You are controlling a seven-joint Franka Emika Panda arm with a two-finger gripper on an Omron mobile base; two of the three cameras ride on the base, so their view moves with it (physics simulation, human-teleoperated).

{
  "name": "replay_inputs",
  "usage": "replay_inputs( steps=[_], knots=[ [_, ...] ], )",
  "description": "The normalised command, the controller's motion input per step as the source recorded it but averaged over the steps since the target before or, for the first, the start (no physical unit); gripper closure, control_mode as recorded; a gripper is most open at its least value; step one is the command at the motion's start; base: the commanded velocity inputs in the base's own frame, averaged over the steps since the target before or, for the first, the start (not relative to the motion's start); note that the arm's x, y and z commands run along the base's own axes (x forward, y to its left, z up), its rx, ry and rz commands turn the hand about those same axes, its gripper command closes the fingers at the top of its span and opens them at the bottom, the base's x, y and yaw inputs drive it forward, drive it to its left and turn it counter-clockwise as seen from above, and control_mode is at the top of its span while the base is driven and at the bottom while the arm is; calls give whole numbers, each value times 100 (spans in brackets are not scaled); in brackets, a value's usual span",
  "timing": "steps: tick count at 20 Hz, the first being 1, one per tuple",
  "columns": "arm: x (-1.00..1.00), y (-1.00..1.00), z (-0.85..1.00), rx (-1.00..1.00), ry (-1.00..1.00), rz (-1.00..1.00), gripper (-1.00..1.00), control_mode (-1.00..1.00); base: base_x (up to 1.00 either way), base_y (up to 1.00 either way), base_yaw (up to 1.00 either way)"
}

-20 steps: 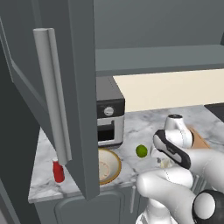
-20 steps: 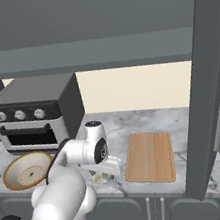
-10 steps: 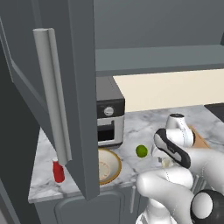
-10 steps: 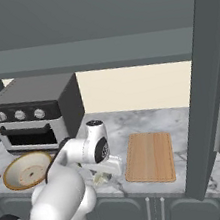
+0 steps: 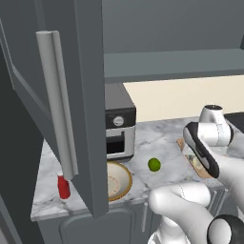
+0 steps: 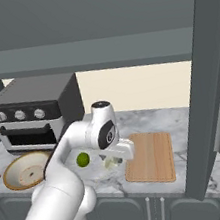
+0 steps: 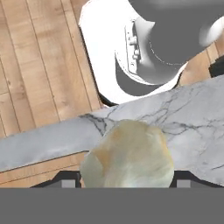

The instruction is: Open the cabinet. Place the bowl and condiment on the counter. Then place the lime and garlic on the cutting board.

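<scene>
The end effector has closed in from its wide spread of a second ago and now pinches the garlic, which sits between the two tips in the hand view. From the right base view the bulb shows as a pale lump just under the hand, though it is small there and whether it has left the surface cannot be told. That closing suggests the garlic pick is made and the carry to the cutting board comes next; the board lies just beside the hand, bare.

The lime rests on the marble table, apart from the board, so it is not yet placed. The bowl and the condiment already stand on the table, the bottle upright near its left end, the bowl just in front of the toaster oven. The cabinet hangs open, its door swung out over the table with its bar handle toward the left base view, the shelf bare.

The table is veined white-grey, with grey cupboards below and a cream wall behind.
</scene>
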Motion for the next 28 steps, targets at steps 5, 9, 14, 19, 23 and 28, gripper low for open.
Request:
replay_inputs(
  steps=[5, 9, 14, 19, 23, 28],
  knots=[
    [45, -85, 39, -5, -6, 7, 100, -100, 0, 0, 0],
    [93, -76, 10, -1, -1, 9, 100, -100, 0, 0, 0],
    [92, -33, -19, -1, 0, 13, 100, -100, 0, 0, 0],
    [70, -6, -63, -2, 0, 16, 100, -100, 0, 0, 0],
    [23, -14, -53, 0, 0, 15, -100, -100, 0, 0, 0],
    [4, -8, -2, -1, -4, 10, -100, -100, 0, 0, 0]
  ],
)
